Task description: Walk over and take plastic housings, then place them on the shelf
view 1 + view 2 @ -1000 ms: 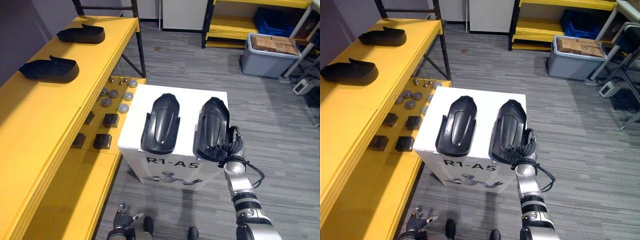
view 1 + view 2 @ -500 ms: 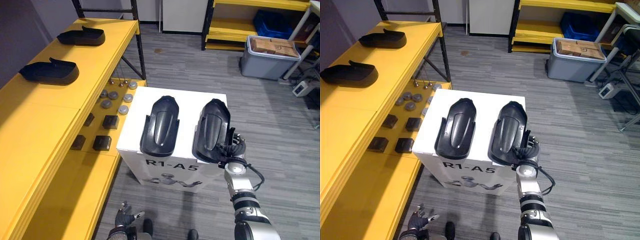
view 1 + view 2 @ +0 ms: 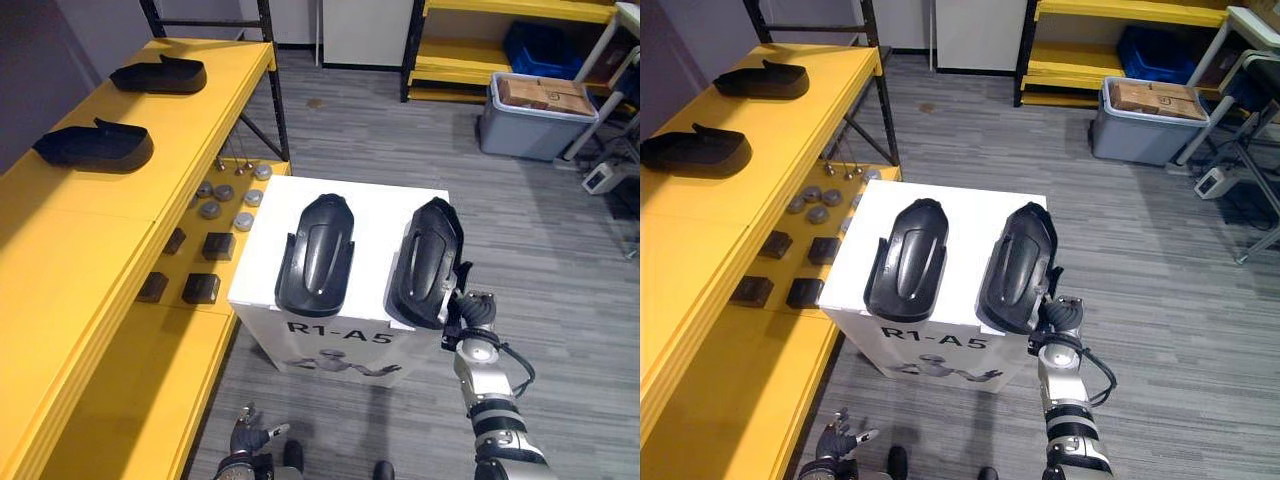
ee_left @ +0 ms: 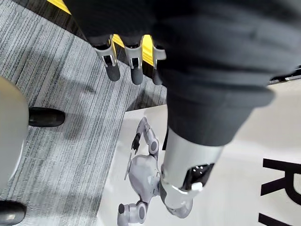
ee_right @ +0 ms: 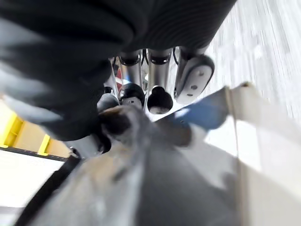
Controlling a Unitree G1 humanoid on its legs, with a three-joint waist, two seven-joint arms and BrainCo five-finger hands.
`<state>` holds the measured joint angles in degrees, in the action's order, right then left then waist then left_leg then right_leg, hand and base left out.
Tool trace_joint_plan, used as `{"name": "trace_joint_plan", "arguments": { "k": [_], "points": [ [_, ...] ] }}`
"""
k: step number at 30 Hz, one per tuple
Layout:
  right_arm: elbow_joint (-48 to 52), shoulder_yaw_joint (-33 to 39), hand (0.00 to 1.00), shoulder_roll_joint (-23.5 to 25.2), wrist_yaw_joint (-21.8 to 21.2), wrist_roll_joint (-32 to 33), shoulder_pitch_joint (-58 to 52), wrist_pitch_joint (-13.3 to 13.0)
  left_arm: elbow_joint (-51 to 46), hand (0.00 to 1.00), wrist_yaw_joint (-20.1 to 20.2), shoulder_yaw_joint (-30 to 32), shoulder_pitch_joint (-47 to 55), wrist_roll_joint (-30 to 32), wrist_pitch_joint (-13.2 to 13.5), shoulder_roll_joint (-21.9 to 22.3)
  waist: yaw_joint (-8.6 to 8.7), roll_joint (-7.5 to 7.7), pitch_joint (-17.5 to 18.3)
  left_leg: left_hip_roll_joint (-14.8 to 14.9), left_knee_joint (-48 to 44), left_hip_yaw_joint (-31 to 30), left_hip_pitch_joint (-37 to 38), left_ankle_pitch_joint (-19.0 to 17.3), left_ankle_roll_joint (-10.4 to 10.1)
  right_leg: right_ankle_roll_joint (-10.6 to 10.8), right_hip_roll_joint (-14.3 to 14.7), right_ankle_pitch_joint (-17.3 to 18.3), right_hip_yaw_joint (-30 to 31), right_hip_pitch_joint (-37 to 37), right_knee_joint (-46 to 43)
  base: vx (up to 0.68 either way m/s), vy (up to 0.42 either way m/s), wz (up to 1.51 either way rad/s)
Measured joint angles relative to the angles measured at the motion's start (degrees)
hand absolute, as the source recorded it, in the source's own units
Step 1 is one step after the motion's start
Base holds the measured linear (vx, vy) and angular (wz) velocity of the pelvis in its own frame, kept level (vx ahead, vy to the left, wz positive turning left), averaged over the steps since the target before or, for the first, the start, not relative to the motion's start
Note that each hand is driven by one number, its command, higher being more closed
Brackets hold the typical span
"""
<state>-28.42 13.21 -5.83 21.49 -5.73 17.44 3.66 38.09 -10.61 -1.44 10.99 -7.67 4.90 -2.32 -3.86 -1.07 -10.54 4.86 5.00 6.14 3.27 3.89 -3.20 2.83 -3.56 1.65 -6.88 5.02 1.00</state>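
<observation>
While my right hand (image 3: 468,312) pinches the near end of a glossy black moulded plastic housing (image 3: 428,262), my left hand (image 4: 136,66) hangs low by the white printed box (image 3: 345,205).

My right fingertips (image 5: 159,100) curl onto that housing's near rim with the thumb against it, at the box's near right corner. The housing lies lengthwise on the box top, tilted rather than flat. A second black plastic housing (image 3: 315,255) lies flat beside it on the same top, a gap between them. My left fingers are straight and relaxed, holding nothing, over the grey carpet (image 4: 61,117). On the long yellow shelf (image 3: 110,240) to my left sit a nearer shelf housing (image 3: 95,147) and a farther shelf housing (image 3: 160,75), well apart. Small grey round parts (image 3: 225,195) and dark blocks (image 3: 205,287) lie on its lower level.
</observation>
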Motion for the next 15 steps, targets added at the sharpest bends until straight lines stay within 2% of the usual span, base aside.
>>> {"name": "trace_joint_plan", "arguments": {
  "k": [6, 12, 15],
  "points": [
    [9.94, 0.43, 1.0, 0.02, 0.89, 0.75, -3.91, -0.1, -5.08, 0.0, -0.24, 2.46, 0.14, 0.0, -0.01, 0.43, 0.13, -0.04, 0.04, -0.11, -0.03, -0.46, -0.27, 0.02, 0.02, 0.01, -0.06, 0.01, -0.38, -0.03, 0.07, 0.0, 0.003, 0.02],
    [20.28, 2.64, 1.0, 0.06, 3.57, 0.0, -6.24, -0.35, -17.04, 0.0, -1.37, 5.47, 1.33, -0.03, 0.74, 0.79, 0.31, -0.09, 0.38, -0.15, -0.06, -0.97, -1.37, 0.09, 0.1, 0.01, -0.12, 0.01, -0.62, -0.69, -0.03, 0.0, 0.006, 0.03],
    [25.38, 2.56, 1.0, 0.09, 4.12, -2.27, -6.26, -0.82, -24.9, 0.0, -2.37, 7.65, 2.35, -0.13, 1.22, 2.73, 0.86, -0.09, 0.4, -0.28, -0.08, -1.57, -1.46, 0.11, 0.12, 0.02, -0.25, 0.01, -1.24, -0.35, -0.07, 0.02, 0.012, 0.09]
  ]
}}
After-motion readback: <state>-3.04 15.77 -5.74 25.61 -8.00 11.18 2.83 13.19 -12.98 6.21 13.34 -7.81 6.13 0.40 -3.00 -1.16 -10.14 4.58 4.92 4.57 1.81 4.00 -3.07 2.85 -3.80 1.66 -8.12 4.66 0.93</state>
